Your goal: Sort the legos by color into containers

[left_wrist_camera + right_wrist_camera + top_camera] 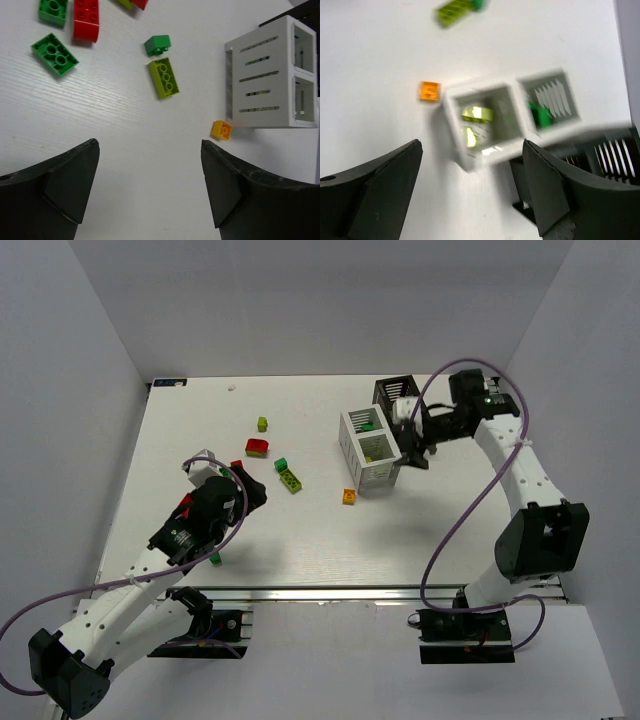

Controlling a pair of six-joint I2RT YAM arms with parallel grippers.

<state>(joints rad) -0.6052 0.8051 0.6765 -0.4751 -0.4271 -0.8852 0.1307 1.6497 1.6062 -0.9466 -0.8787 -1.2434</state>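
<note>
With left gripper [149, 160] and right gripper [472, 155] both spread empty, treat the lime-yellow brick [163, 77] as light, rigid, slick; pinch its flat long sides.

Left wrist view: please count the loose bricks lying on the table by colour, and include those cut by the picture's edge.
Green bricks: 3
Red bricks: 2, one cut by the top edge
Lime-yellow bricks: 2, one cut by the top edge
Orange brick: 1
Total: 8
</note>
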